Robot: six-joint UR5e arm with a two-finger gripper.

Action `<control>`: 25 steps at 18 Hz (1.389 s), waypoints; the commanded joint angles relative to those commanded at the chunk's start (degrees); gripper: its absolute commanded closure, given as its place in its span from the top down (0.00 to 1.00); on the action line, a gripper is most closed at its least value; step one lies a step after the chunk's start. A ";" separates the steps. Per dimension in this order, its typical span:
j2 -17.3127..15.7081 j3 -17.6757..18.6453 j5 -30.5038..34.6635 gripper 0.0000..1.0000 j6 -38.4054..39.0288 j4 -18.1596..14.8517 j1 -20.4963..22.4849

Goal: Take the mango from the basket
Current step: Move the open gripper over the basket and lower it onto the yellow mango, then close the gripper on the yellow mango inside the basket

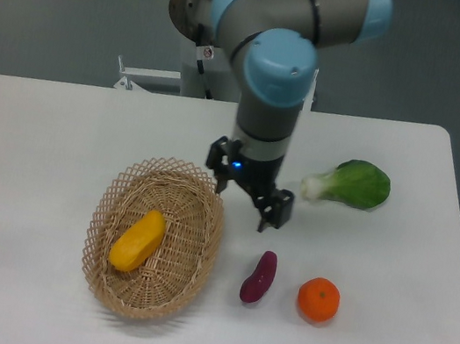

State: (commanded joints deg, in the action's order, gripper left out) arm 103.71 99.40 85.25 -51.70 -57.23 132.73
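Note:
The mango [138, 241] is a smooth yellow-orange oblong fruit lying at a slant inside the oval tan wicker basket [199, 247] at the front left of the table. My gripper [243, 206] hangs above the table just right of the basket's upper right rim, up and to the right of the mango. Its two dark fingers stand apart and nothing is between them.
A small purple sweet potato [259, 277] lies right of the basket. A round orange [318, 299] sits further right. A green leafy vegetable [351, 184] lies behind them, right of the gripper. The arm's base stands at the table's back edge.

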 joint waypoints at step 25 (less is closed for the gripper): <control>11.52 3.52 6.59 1.00 8.81 10.12 -13.02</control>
State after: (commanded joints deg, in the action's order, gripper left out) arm 115.22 102.92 91.85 -42.89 -47.11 119.71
